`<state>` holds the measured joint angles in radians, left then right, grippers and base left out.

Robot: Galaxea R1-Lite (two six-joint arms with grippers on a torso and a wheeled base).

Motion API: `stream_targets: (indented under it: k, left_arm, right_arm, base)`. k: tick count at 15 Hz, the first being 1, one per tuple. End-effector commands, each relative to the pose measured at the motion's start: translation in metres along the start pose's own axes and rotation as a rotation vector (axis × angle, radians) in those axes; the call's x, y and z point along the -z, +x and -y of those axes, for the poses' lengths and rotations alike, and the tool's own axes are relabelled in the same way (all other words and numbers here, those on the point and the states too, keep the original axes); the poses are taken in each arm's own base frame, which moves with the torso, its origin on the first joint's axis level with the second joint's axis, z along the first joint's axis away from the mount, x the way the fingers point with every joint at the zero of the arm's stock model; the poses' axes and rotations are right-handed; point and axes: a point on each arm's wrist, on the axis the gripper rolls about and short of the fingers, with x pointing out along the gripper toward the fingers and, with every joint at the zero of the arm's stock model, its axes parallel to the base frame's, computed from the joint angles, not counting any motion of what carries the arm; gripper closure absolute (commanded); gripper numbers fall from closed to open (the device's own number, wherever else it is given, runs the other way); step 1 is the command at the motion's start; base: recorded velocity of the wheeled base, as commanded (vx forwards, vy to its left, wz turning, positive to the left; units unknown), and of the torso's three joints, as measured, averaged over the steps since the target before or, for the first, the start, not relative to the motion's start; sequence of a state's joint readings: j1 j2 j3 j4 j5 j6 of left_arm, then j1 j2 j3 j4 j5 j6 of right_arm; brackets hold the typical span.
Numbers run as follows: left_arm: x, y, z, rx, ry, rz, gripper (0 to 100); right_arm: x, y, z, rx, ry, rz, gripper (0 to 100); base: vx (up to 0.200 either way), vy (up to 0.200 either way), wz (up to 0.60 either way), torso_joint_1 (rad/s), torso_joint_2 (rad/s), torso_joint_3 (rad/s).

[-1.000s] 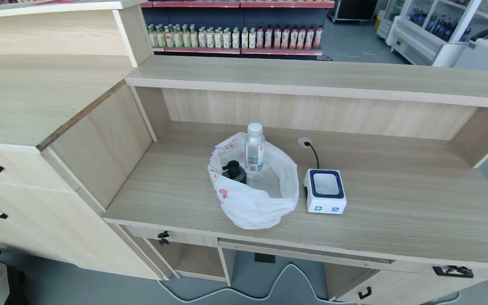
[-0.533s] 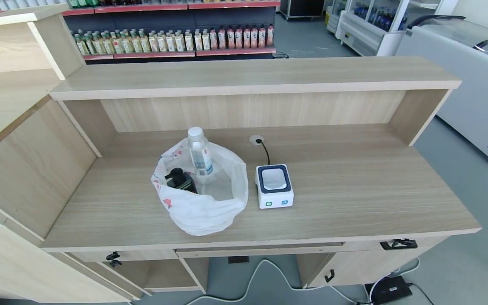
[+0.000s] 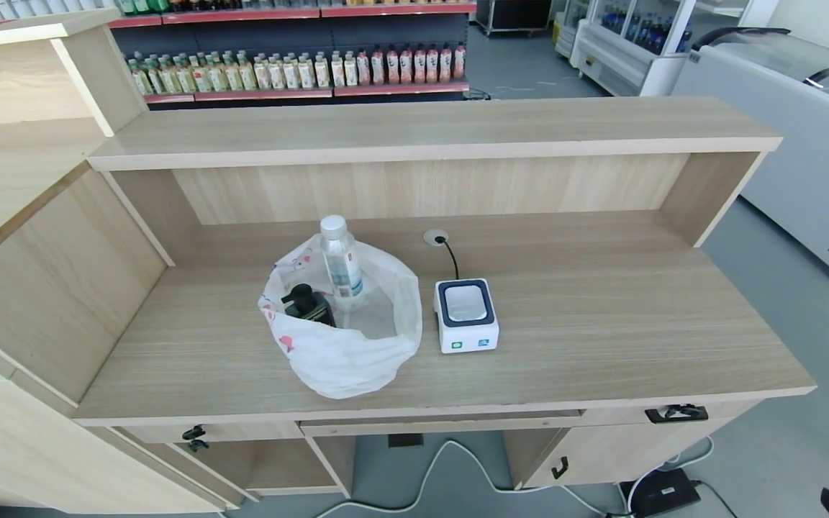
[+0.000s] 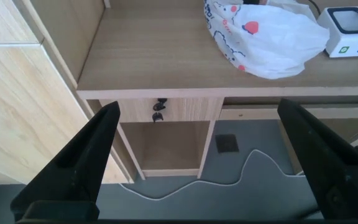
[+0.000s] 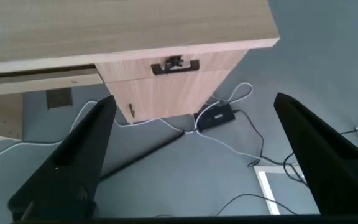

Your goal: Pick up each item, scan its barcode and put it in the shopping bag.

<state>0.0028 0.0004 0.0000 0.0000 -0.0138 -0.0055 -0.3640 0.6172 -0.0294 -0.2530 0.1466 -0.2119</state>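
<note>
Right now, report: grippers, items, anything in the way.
Left gripper open, empty; right gripper open, empty; both off the counter. Bottle and pump bottle sit in bag. Scanner close beside bag.

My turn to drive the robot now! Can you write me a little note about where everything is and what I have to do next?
Left gripper: open, empty, low in front of the counter.
Right gripper: open, empty, low by the counter's right end.
Things: shopping bag on the counter, scanner beside it on its right.
Done: water bottle stands upright in the bag, with the black pump bottle next to it inside.
Left: probably nothing, as both items are bagged. Whether they were scanned cannot be told.
</note>
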Motion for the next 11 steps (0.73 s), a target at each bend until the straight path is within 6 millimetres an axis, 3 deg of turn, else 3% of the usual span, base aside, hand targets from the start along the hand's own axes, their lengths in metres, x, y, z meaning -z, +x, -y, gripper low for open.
stream_targets:
  k: [1, 4, 11]
  left_arm:
    - [0.0, 0.0, 0.0, 0.0, -0.001, 0.0, 0]
    - [0.0, 0.0, 0.0, 0.0, -0.001, 0.0, 0]
    - [0.0, 0.0, 0.0, 0.0, -0.001, 0.0, 0]
  right_arm:
    - [0.042, -0.0329, -0.0092, 0.079, -0.03, 0.065, 0]
    - [0.0488, -0.0411, -0.0082, -0.031, -0.027, 0.193, 0]
    - [0.0487, -0.0412, -0.0079, -0.037, -0.032, 0.193, 0]
  base:
    - [0.0, 0.0, 0.0, 0.0, 0.0, 0.0]
    - [0.0, 0.0, 0.0, 0.0, 0.0, 0.0]
    - [0.0, 0.0, 0.0, 0.0, 0.0, 0.0]
